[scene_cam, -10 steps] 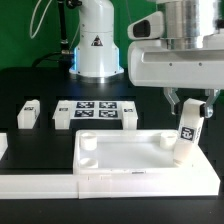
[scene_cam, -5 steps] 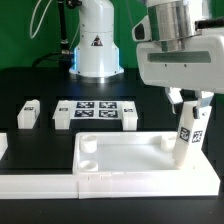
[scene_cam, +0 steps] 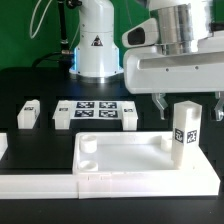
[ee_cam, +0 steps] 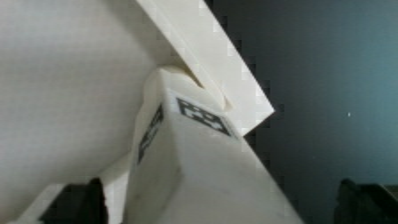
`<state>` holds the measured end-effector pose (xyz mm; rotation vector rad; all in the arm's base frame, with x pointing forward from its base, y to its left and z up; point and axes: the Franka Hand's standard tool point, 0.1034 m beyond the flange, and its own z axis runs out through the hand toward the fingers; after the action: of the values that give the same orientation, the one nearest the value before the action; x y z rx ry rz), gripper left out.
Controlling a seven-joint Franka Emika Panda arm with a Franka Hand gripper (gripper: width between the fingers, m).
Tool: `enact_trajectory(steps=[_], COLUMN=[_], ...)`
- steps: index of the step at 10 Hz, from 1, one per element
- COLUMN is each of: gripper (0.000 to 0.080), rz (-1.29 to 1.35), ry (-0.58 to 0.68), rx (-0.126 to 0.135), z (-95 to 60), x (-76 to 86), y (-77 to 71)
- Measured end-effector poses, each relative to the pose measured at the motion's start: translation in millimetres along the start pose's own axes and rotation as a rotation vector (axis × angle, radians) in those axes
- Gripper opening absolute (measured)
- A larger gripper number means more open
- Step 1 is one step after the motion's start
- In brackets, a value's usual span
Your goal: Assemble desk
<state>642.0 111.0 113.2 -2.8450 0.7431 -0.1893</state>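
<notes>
The white desk top (scene_cam: pixel 112 138), a tray with a raised rim, lies at the front of the table. A white square leg (scene_cam: pixel 184 131) with a small tag stands upright in its corner at the exterior view's right. My gripper (scene_cam: pixel 190 104) is open just above the leg, its fingers (scene_cam: pixel 160 103) spread apart on either side of the leg's top and not touching it. In the wrist view the leg (ee_cam: pixel 192 160) fills the space between the open fingers (ee_cam: pixel 79 204), with the desk top's rim (ee_cam: pixel 199 50) running behind it.
Another white leg (scene_cam: pixel 28 113) lies on the black table at the exterior view's left. The marker board (scene_cam: pixel 95 113) lies behind the desk top. A low white border strip (scene_cam: pixel 35 182) runs along the front left. The robot base (scene_cam: pixel 98 45) stands at the back.
The gripper has opened and let go of the leg. The leg, tilted before, now stands upright in the desk top's corner. The hand has stayed nearly in place.
</notes>
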Motion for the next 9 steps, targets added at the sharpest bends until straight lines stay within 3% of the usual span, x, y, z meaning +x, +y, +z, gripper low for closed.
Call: enact_trajectory(steps=[3,4,6,7,8,9], gripper=[0.0649,0.0649,0.0649,0.0649,0.0649,0.0539], rz=[-0.223,-0.350,-0.755,-0.928,-0.895,-0.881], ry=[0.005,0.009,0.006,-0.017,-0.015,-0.015], rx=[-0.001,-0.013,-0.077,-0.093,-0.086,-0.086], z=[0.9,0.9,0.3,0.2,0.6,0.9], x=[-2.3,-2.9,-6.4,-6.1,-6.1,-6.3], y=[3.4,2.3,-6.6,-7.0,-7.9,-7.8])
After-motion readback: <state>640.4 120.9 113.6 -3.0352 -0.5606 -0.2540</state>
